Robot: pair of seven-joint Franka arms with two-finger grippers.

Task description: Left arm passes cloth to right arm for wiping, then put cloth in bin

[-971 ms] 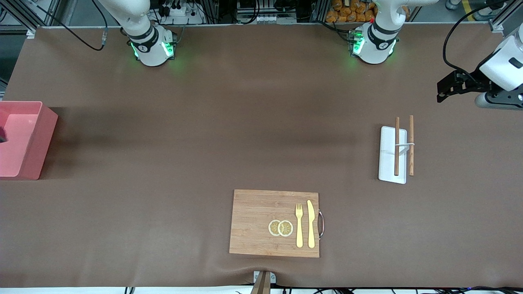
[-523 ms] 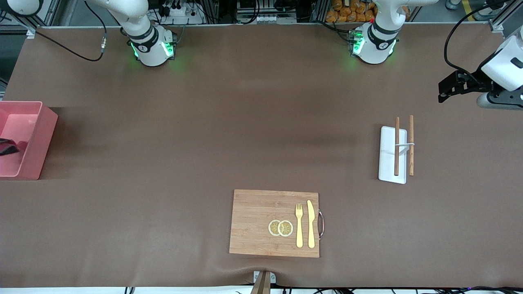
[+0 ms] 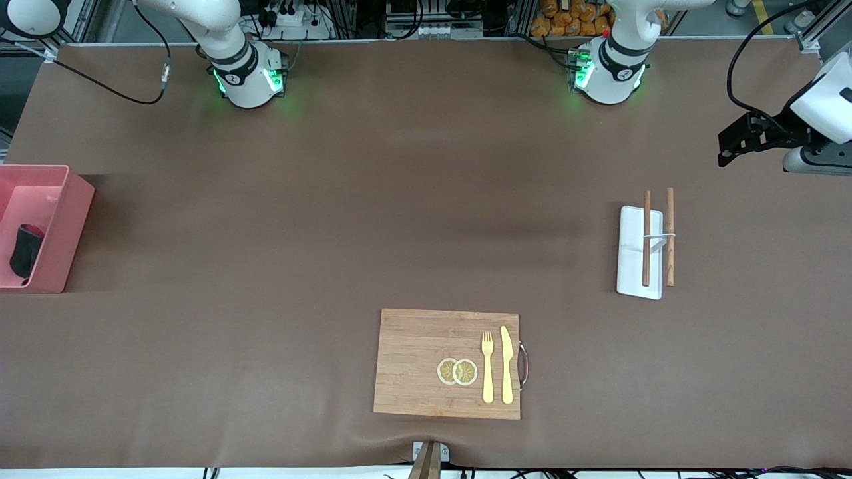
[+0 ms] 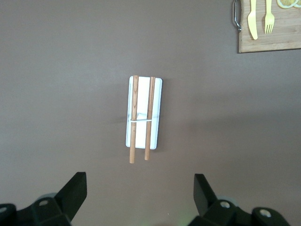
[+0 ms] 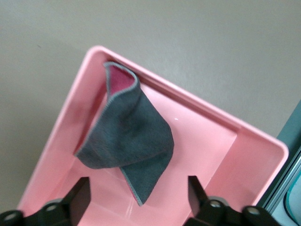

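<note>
While the cloth (image 5: 127, 141) lies crumpled inside the bin (image 5: 221, 141), against its wall, the right gripper (image 5: 136, 200) hangs above it, jaws spread wide and empty. At the left arm's end of the desk (image 3: 333, 199), the left gripper (image 4: 138, 197) waits, likewise wide and empty, over bare surface near the white tray (image 4: 157, 108).

You have one cloth (image 3: 24, 249) in one bin (image 3: 66, 226), one cutting board (image 3: 413, 359) carrying two lemon slices (image 3: 457, 371), one fork (image 3: 487, 366), one knife (image 3: 506, 364), plus one white tray (image 3: 629, 266) under two wooden sticks (image 3: 646, 238).
</note>
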